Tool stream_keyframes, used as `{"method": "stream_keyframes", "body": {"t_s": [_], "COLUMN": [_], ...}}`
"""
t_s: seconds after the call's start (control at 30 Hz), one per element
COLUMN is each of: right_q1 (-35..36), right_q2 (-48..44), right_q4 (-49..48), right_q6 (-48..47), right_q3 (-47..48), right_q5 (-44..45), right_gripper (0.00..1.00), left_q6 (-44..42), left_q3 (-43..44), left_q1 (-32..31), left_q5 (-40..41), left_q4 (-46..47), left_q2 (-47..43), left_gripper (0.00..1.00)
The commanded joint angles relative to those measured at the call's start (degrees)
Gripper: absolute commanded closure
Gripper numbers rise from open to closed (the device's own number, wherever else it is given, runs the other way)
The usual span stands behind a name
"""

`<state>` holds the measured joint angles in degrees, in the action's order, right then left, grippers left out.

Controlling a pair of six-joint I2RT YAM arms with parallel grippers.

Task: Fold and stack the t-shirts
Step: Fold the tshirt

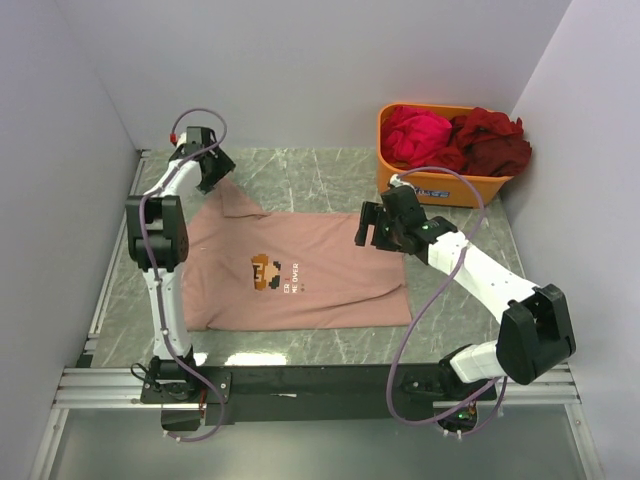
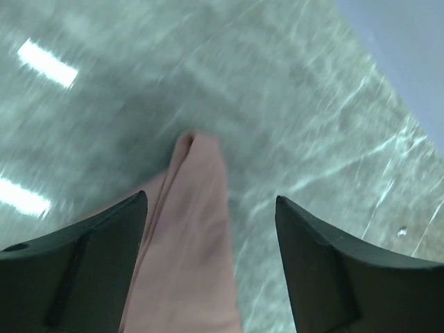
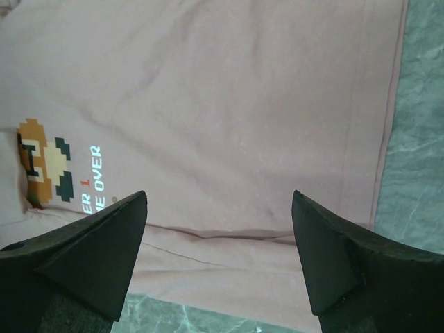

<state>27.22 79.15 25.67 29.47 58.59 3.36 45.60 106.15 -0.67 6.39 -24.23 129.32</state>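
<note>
A salmon-pink t-shirt [image 1: 300, 275] with a pixel figure and white lettering lies spread flat on the marble table [image 1: 300, 175], one long edge folded over. My left gripper [image 1: 213, 178] hovers at its far-left sleeve. In the left wrist view the sleeve tip [image 2: 198, 229] lies between the open fingers of that gripper [image 2: 211, 208]. My right gripper [image 1: 366, 228] stands open over the shirt's far-right edge. The right wrist view shows this gripper [image 3: 220, 208] above the shirt body [image 3: 229, 118], nothing pinched. A magenta t-shirt [image 1: 415, 135] and a dark red t-shirt [image 1: 492, 140] lie crumpled in a tub.
The orange plastic tub [image 1: 440, 185] sits at the back right corner of the table. Grey walls close in the left, back and right sides. A metal rail [image 1: 320, 385] with both arm bases runs along the near edge.
</note>
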Motion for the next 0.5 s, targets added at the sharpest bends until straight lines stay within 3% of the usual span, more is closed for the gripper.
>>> {"method": "stream_keyframes", "body": {"t_s": [0.0, 0.3, 0.47], "right_q1": [-0.9, -3.5, -4.5], "right_q2": [-0.3, -3.2, -3.7], "right_q4": [-1.9, -1.9, -2.2], "right_q6": [-1.4, -2.3, -2.2], "right_q3": [-0.8, -2.4, -3.7], "right_q5": [-1.1, 0.2, 0.5], "right_gripper": [0.1, 0.1, 0.1], "left_q6": [-4.2, -5.3, -5.9], "left_q3": [7.9, 13.1, 11.4], "left_q1": [0.4, 0.5, 0.5], "left_q5": [-2.1, -4.8, -4.5], "left_q4": [2.0, 1.2, 1.8], "left_q2": [3.4, 10.1, 9.3], "left_gripper": [0.21, 0.26, 0.52]}}
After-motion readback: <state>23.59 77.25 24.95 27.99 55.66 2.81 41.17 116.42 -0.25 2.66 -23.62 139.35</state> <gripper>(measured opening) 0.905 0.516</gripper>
